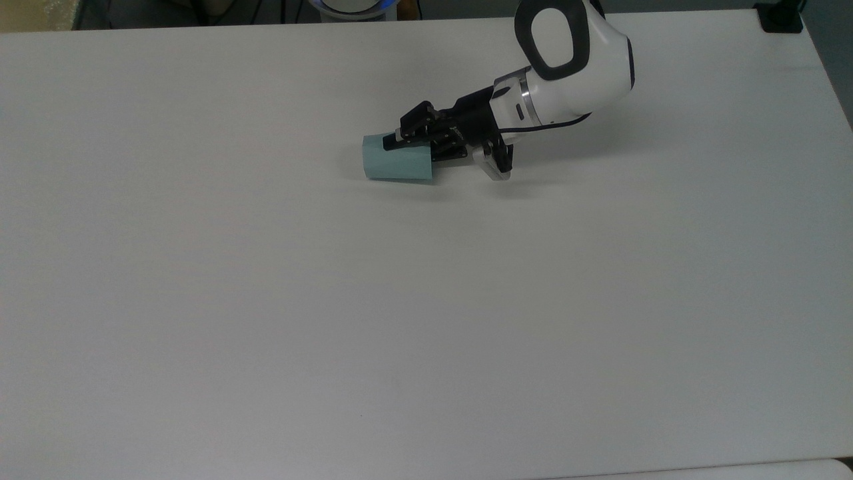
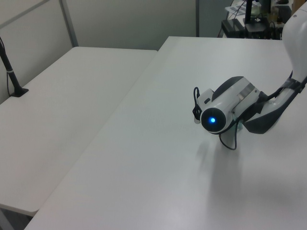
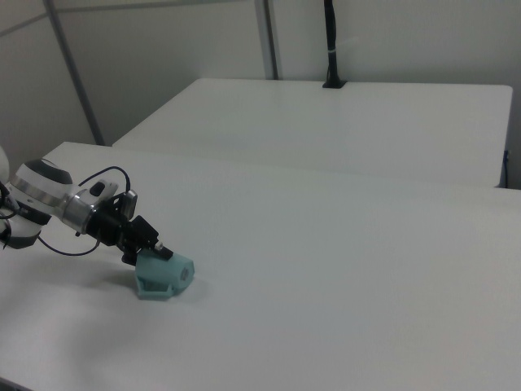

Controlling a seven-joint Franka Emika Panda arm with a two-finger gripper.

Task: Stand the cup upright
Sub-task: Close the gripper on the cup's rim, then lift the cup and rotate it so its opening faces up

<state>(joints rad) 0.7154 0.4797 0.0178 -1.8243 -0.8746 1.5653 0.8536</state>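
The pale teal cup (image 1: 394, 164) lies on its side on the white table (image 1: 426, 300), its wide rim toward the top view's right. My gripper (image 1: 402, 144) comes in from that side, low and tilted. One finger lies along the cup's upper wall outside and the other goes in at the rim, so the gripper is shut on the wall. The right view has the gripper (image 3: 157, 252) at the top edge of the cup (image 3: 165, 278). In the left view the white wrist (image 2: 225, 108) covers most of the cup (image 2: 237, 127), leaving a teal sliver.
A second white table (image 3: 326, 122) stands beside this one, with a black post (image 3: 330, 45) at its far edge. A black clamp (image 1: 780, 17) sits at the top view's upper right corner. The robot base (image 1: 353, 5) is at the top edge.
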